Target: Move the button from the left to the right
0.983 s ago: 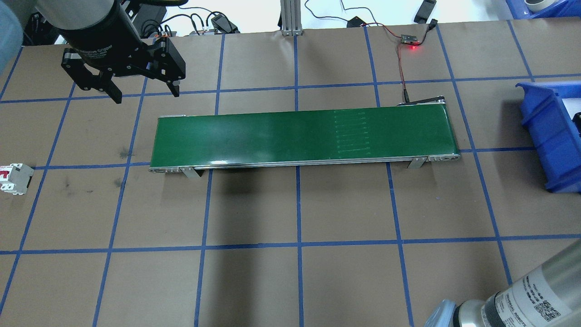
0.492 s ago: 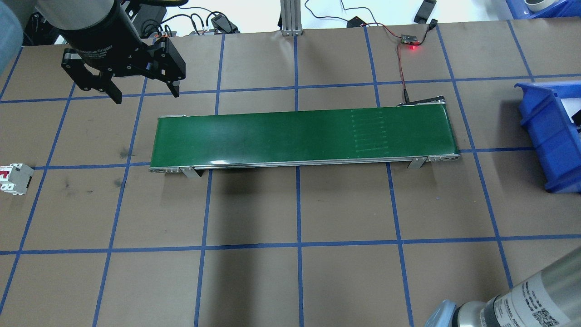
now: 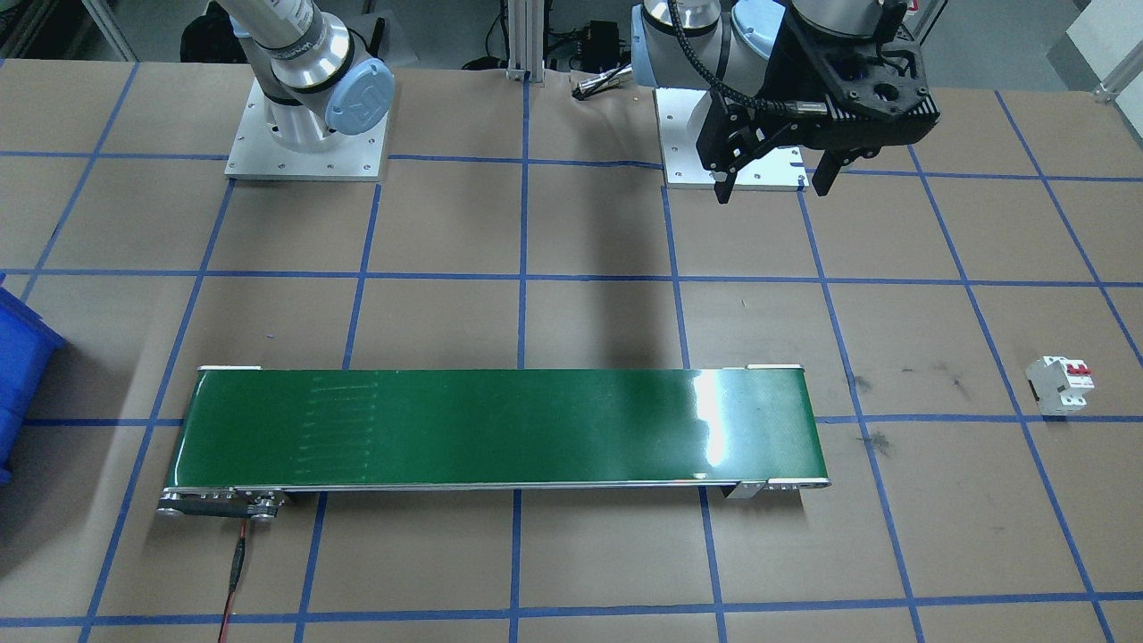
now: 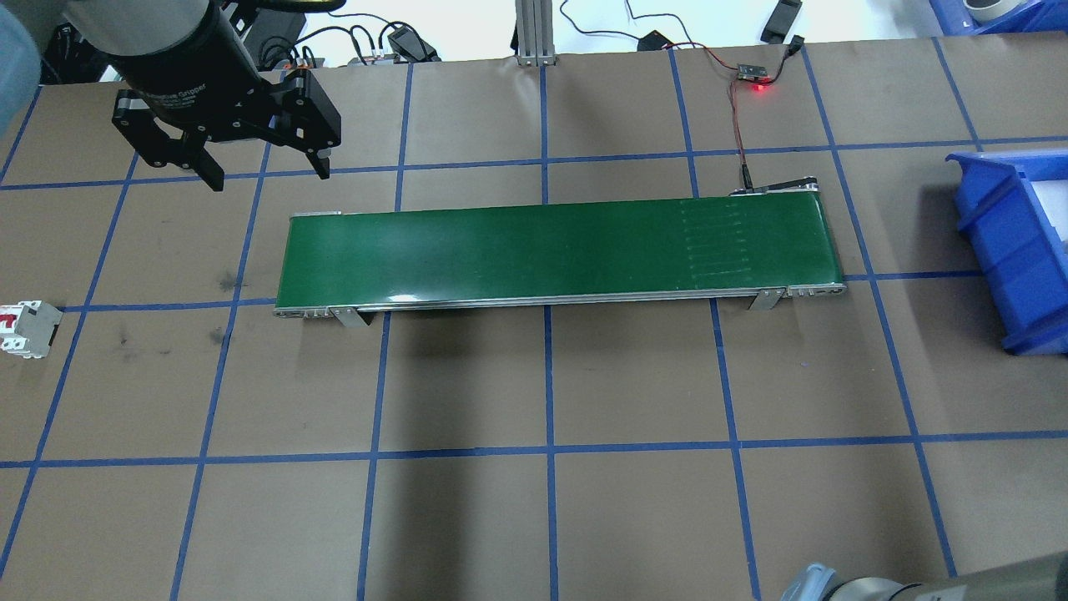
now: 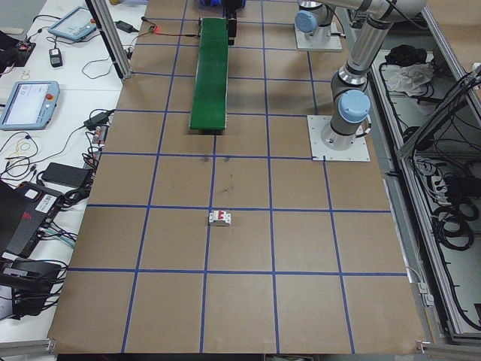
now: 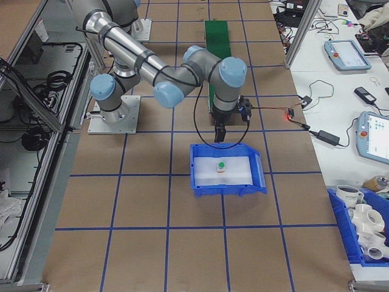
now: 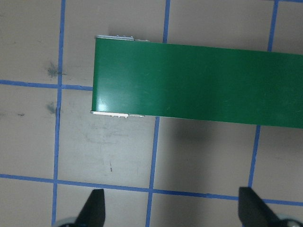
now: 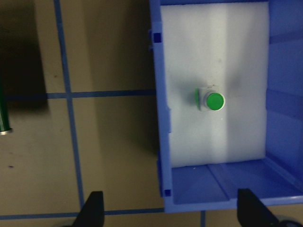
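Button in the blue bin

Button (image 8: 211, 100) lying on white padding inside blue bin (image 8: 215, 194). Right hand (image 8: 170, 210) spread wide above bin, holding nothing. Left hand (image 4: 265, 173) wide, empty, well apart from bin, beside conveyor's (image 4: 551, 250) far end.

Four fixed views, two wrist cameras downward.

Brown table (image 4: 634, 376) crossed by a blue tape grid. Dark green belt (image 4: 551, 250), silver-edged. Green cap on a white button (image 8: 209, 100) (white pad beneath), inside a blue bin (image 6: 228, 186). White breaker (image 3: 1059, 384) with red levers. Black left gripper (image 3: 771, 179); silver arms with pale blue joint caps.
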Robot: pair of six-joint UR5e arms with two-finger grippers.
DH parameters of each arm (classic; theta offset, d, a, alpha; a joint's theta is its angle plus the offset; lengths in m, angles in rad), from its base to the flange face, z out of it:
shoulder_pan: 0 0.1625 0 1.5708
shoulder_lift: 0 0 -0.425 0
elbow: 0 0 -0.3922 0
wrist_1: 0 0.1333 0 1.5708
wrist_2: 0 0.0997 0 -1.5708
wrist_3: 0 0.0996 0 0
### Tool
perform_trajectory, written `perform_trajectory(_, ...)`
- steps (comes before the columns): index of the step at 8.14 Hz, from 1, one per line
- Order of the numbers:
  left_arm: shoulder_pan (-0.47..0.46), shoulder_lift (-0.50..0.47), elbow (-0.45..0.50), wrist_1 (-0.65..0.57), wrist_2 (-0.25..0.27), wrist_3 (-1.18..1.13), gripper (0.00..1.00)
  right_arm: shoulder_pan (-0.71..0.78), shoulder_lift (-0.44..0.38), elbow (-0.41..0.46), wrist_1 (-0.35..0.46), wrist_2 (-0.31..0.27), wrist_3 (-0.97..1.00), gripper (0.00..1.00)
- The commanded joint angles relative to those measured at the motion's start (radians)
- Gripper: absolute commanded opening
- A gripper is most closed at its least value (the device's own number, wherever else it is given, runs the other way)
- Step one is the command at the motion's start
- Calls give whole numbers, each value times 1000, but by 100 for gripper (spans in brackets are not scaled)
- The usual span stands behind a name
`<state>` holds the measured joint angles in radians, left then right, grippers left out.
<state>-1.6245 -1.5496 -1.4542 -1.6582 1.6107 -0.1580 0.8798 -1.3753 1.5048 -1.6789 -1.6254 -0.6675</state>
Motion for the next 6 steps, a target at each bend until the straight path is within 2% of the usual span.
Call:
perform_trajectory(1, 0, 0, 0, 0, 2, 0, 100, 225, -152, -1, 132, 9, 317, 100)
perform_trajectory(3, 0, 0, 0, 0, 2, 0, 100, 414, -195, -1, 159, 12, 533, 100)
perform_trajectory(6, 0, 0, 0, 0, 2, 0, 100, 675, -208, -5, 148, 41, 685, 100)
